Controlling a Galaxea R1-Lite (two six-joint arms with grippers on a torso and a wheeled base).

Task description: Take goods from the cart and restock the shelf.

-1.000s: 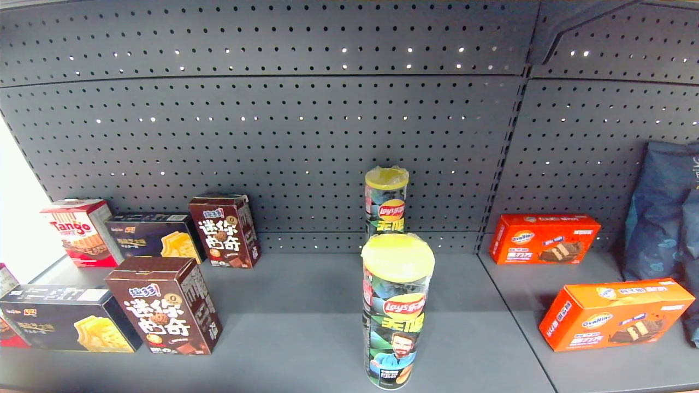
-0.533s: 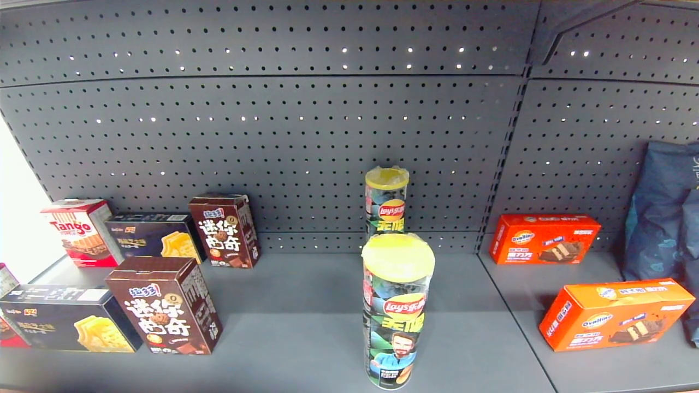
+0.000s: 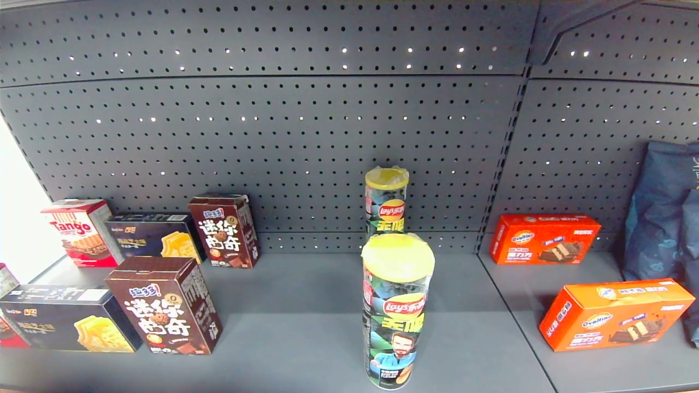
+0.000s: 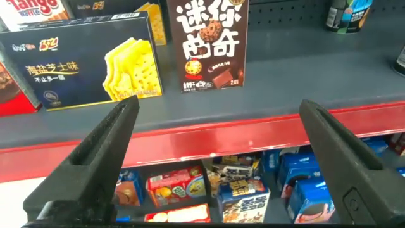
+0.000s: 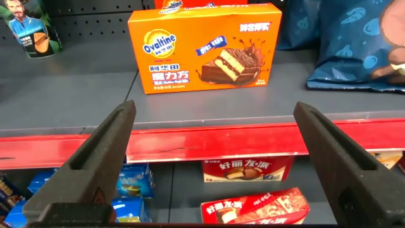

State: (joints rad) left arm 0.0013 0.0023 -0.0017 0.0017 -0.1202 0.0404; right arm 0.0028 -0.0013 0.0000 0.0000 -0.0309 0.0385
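Wrist views, both arms. The left gripper (image 4: 219, 106) has its jaws spread wide, dark wedge-shaped fingers (image 4: 95, 164) pointing forward, tips level. The right gripper (image 5: 215, 109) is in the same pose: jaws wide apart, tips level.

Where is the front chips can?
In the head view, the front chips can stands upright on the shelf, right in front of the back can, between the brown cookie box and the orange box.
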